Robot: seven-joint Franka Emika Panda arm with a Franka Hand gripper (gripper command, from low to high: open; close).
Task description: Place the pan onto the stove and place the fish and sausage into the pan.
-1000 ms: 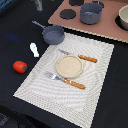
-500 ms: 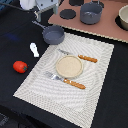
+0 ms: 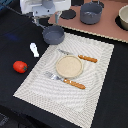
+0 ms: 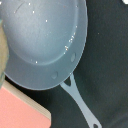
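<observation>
Black worktop (image 3: 107, 95). Pan (image 3: 53, 34) sits near far edge, just short of stove (image 3: 107, 27); fish (image 3: 34, 49) and sausage (image 3: 20, 66) toward left edge. Gripper (image 3: 46, 21) hovers over pan handle; jaws' state: cannot tell. Step: pan pickup. Next: grip handle, lift onto burner

Gripper (image 3: 45, 21) hangs above the pan's handle, just beyond the far rim. Stove (image 3: 107, 27) lies just beyond the jaws toward the exterior view's right, pot (image 3: 91, 13) on it. Fish (image 3: 34, 49) sits nearer the camera, off to the jaws' exterior-view left; sausage (image 3: 20, 66) nearer still. Placemat (image 3: 95, 75) spreads in front of the jaws, carrying plate (image 3: 68, 66), knife (image 3: 77, 56), fork (image 3: 66, 80).
</observation>
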